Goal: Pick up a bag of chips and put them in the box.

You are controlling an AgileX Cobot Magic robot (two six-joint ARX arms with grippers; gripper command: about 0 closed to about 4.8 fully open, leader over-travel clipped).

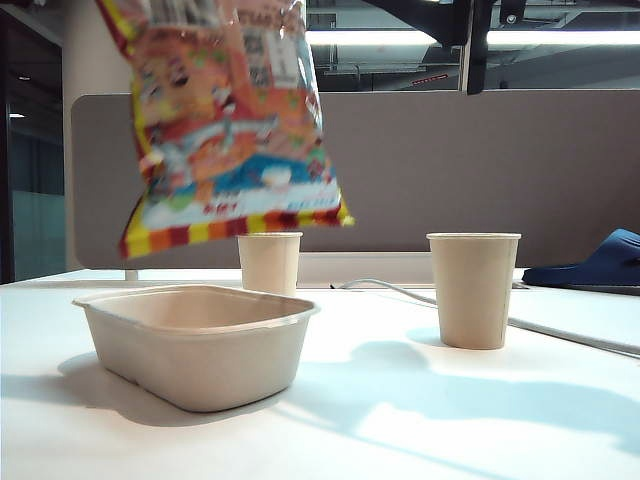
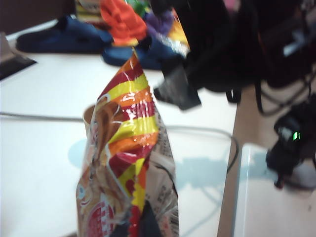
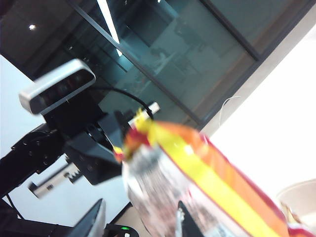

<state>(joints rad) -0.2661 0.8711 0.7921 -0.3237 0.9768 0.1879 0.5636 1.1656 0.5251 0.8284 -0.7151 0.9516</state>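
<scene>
The bag of chips hung in the air above the box, glossy, with red, orange and yellow striped edges. Left gripper was clamped shut on its corner. Right gripper flanked the bag, fingers apart; grip unclear. White table, two paper cups, grey partition.

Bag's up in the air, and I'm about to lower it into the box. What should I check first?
1. Left pincer shut on the bag of chips at its top corner: ok.
2. Right pincer, fingers either side of the bag: grip cannot tell.
3. Bag hanging clear above the box rim: ok.
4. Bag lined up over the box in depth: cannot tell.
5. Nearer cup standing apart from the box: ok.
</scene>
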